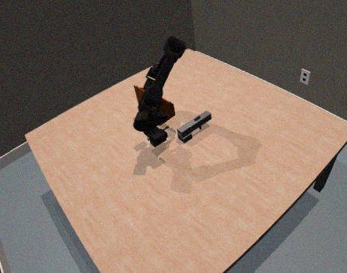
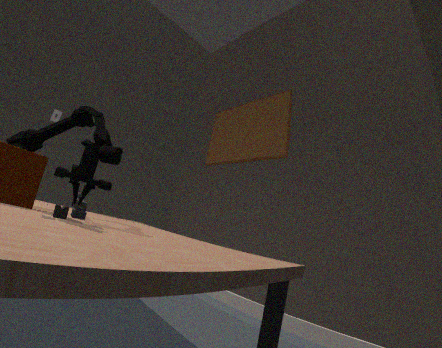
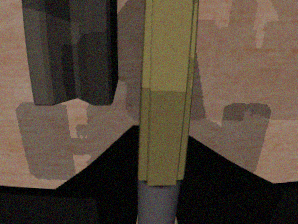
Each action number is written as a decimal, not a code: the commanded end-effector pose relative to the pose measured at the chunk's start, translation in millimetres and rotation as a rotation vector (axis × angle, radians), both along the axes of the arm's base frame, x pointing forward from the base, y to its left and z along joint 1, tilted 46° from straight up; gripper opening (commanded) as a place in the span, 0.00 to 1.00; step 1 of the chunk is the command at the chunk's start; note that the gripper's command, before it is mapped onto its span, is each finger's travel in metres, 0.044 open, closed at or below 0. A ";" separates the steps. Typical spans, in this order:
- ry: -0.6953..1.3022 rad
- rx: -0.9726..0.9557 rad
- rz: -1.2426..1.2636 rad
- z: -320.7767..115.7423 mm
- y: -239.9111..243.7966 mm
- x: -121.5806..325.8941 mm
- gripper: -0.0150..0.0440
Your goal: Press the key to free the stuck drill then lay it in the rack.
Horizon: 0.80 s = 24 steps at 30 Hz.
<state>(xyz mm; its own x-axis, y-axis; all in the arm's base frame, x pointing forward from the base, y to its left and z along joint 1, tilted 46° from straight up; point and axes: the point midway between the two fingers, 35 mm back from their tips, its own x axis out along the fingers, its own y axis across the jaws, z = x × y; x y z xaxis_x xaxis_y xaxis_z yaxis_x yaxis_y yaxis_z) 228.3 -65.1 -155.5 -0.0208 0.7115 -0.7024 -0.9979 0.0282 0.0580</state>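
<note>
A yellow-green drill [image 3: 167, 65] with a grey shank [image 3: 157, 205] is held in my gripper [image 3: 152, 135] [image 2: 78, 201]. A bit of the drill [image 1: 166, 127] shows beside the gripper in the top view. The drill lies level, above the table. The rack [image 3: 75, 55] [image 2: 61, 212], a dark block with a V-groove, stands left of the drill in the wrist view, apart from it; I cannot make it out behind the arm in the top view. The grey bar-shaped fixture [image 1: 193, 125] stands beyond the drill; a small dark piece on top may be the key.
The tan table [image 1: 156, 220] [image 2: 189, 255] bears the arm [image 1: 164, 74] [image 2: 54, 130]. An orange-brown panel [image 1: 166, 109] [image 2: 15, 175] stands upright near the arm. The fixture's dark foot [image 1: 184, 138] shows under its near end. Shadows of the arm fall on the table.
</note>
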 end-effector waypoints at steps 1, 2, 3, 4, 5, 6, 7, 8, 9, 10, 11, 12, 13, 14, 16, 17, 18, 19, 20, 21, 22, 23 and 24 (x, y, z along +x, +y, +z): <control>-0.001 -0.002 0.005 -0.4 -0.8 -7.3 0.25; -0.001 -0.002 0.005 -0.5 -1.1 -8.9 0.25; -0.001 -0.002 0.005 -0.5 -1.4 -10.6 0.25; -0.001 -0.002 0.005 -0.6 -1.7 -12.3 0.25; -0.001 -0.002 0.005 -0.7 -1.9 -14.0 0.25; 0.000 -0.002 0.005 -0.8 -2.2 -15.6 0.25; 0.000 -0.003 0.005 -0.8 -2.4 -17.3 0.25; 0.000 -0.003 0.005 -0.9 -2.7 -19.0 0.25; 0.000 -0.003 0.005 -1.0 -3.0 -20.6 0.25; 0.000 -0.003 0.005 -1.1 -3.2 -22.3 0.25; 0.000 -0.003 0.005 -1.1 -3.4 -24.0 0.25; 0.000 -0.003 0.005 -1.2 -3.7 -25.7 0.25; 0.000 -0.003 0.005 -1.3 -3.9 -27.3 0.25; 0.000 -0.003 0.005 -1.4 -4.1 -29.0 0.25; 0.000 -0.003 0.005 -1.6 -4.5 -32.4 0.25; 0.001 -0.003 0.005 -1.7 -4.7 -34.1 0.25; 0.001 -0.003 0.005 -1.8 -4.9 -35.8 0.25; 0.001 -0.003 0.005 -1.9 -5.0 -37.4 0.25; 0.001 -0.003 0.005 -2.0 -5.2 -39.1 0.25; 0.001 -0.003 0.005 -2.4 -4.7 -38.6 0.25; 0.001 -0.003 0.005 -3.2 -3.9 -38.2 0.25; 0.001 -0.003 0.005 -4.8 -2.2 -38.0 0.25; 0.001 -0.003 0.005 -6.6 -0.4 -38.0 0.25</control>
<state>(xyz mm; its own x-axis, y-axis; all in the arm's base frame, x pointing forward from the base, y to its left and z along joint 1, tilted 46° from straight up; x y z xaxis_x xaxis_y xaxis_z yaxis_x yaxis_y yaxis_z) 192.1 -69.9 -158.7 -0.0194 0.7081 -0.7059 -0.9979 0.0295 0.0570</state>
